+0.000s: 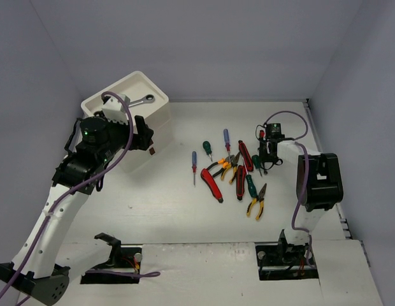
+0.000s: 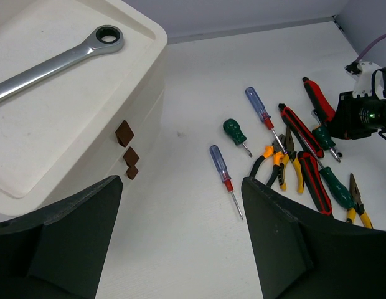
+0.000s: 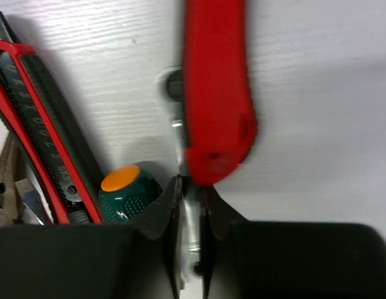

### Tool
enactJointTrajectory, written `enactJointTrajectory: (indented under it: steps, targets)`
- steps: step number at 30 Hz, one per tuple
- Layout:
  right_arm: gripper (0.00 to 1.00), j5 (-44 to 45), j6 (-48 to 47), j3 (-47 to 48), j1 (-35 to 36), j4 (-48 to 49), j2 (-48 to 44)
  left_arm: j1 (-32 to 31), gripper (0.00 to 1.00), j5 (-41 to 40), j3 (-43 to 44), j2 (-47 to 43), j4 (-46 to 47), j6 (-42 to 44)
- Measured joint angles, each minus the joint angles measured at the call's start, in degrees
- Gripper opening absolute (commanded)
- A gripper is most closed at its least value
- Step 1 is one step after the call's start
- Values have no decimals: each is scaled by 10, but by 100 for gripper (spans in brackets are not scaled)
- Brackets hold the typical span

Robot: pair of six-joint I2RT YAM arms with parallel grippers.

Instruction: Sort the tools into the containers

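Note:
The white drawer box stands at the back left. One silver ratchet wrench lies in its top tray. My left gripper hovers beside the box front, open wide and empty. The other tools lie mid-table: blue screwdrivers, a stubby green screwdriver, red-black cutters and yellow-black pliers. My right gripper is down at the pile's right edge. It is shut on a second silver wrench, which lies partly under a red handle.
Brown drawer tabs face the tools. A red-black cutter and an orange-capped green screwdriver handle lie just left of my right fingers. Grey walls close in the table on three sides.

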Motion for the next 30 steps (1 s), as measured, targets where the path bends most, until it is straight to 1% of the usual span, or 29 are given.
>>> enactJointTrajectory:
  steps: [8,14,21,28,30]
  targets:
    - [0,2,21,-7,5,10,-2,0,75,10,0,0,0,-15]
    - [0,5,53,-41,4,10,-33,-11,75,14,0,7,0,-31]
    - [0,7,70,-68,4,-59,-105,-35,75,21,7,30,-1,-51]
    - [0,2,76,-68,9,-68,-199,-60,75,24,25,51,2,-86]
    - [0,-3,77,-68,24,-70,-221,-69,75,25,25,56,6,-103]
